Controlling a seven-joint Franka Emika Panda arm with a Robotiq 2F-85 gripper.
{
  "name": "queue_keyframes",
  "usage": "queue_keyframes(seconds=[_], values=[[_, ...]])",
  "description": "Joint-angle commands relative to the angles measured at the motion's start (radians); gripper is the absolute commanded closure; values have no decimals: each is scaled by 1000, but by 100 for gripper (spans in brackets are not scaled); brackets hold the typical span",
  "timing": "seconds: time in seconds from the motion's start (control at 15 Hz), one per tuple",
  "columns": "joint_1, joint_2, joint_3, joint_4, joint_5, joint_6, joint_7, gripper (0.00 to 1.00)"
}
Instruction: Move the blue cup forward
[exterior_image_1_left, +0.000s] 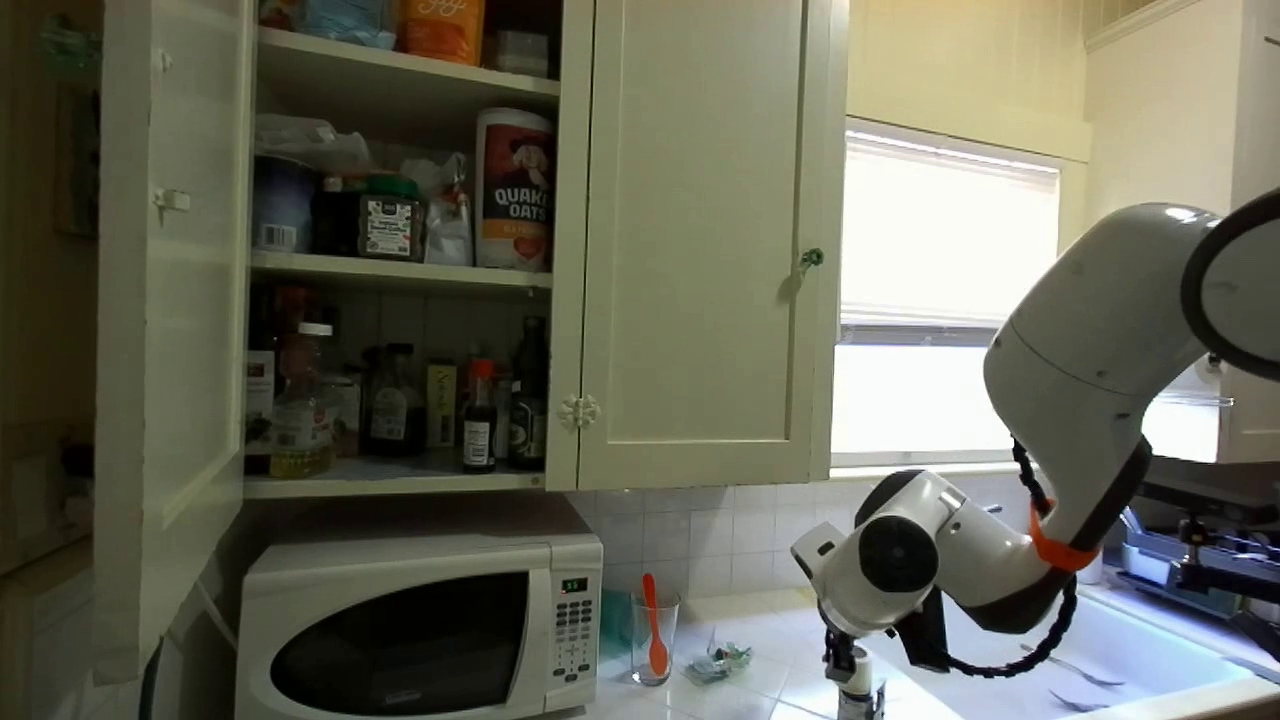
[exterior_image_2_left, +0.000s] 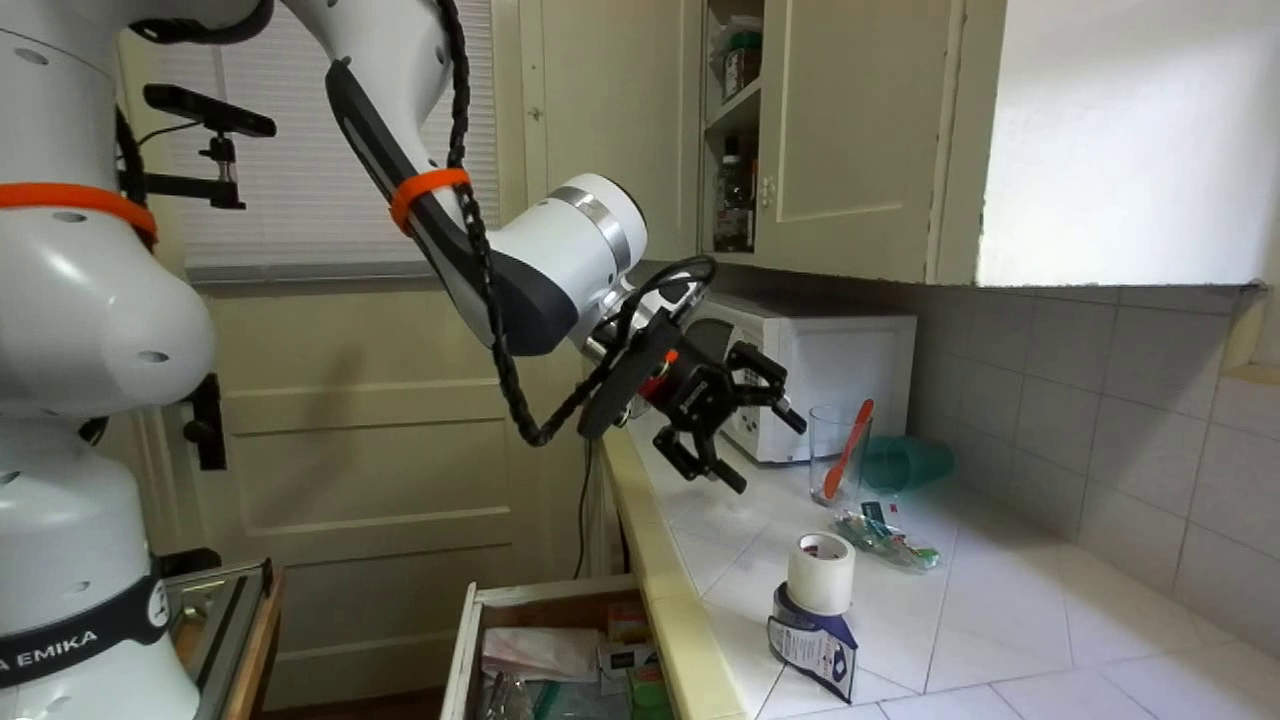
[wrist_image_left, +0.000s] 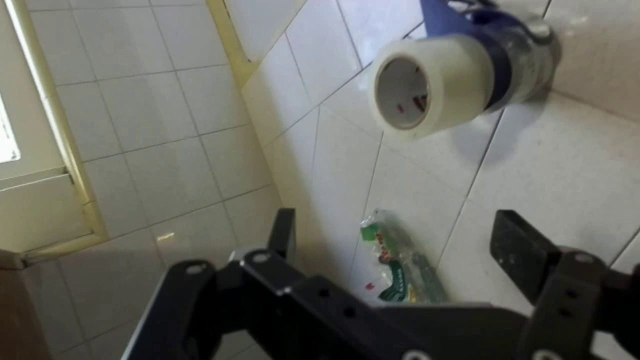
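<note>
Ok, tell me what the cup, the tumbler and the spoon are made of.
The cup looks like smooth plastic: plain teal all over, perhaps faintly see-through. The tumbler seems to be glass or clear hard plastic, glossy: the spoon shows through its wall. The spoon could be plastic or silicone, smooth: one solid, opaque orange.

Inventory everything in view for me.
Cabinet: 1 open, cream, overhead
Groceries: many, mixed, in cabinet
Counter: 1, white, below cabinet
Microwave: 1, white, on counter
Glass: 1, clear, near microwave
Spoon: 1, orange, in glass
Cup: 1, teal, beside glass
Bag: 1, clear and green, on counter
Packaging: 1, blue and white, on counter
Tape: 1, white, on packaging
Drawer: 1 open, white, below counter
Packets: several, mixed, in drawer
Sink: 1, white, beside counter
Arm: 1, mostly white, over counter
End effector: 1, black, open above counter
</note>
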Motion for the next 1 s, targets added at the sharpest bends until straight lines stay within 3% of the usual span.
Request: queue_keyframes(seconds=[0.0,0.27,0.33,0.4,0.53,0.93], values=[[-219,-238,208,51,171,40,-124,0],[-421,-440,417,180,466,-35,-342,0],[-490,-428,486,192,545,-99,-415,0],[-396,-346,395,128,431,-53,-327,0],[-460,-410,462,175,507,-88,-377,0],[-465,-419,467,187,522,-107,-386,0]])
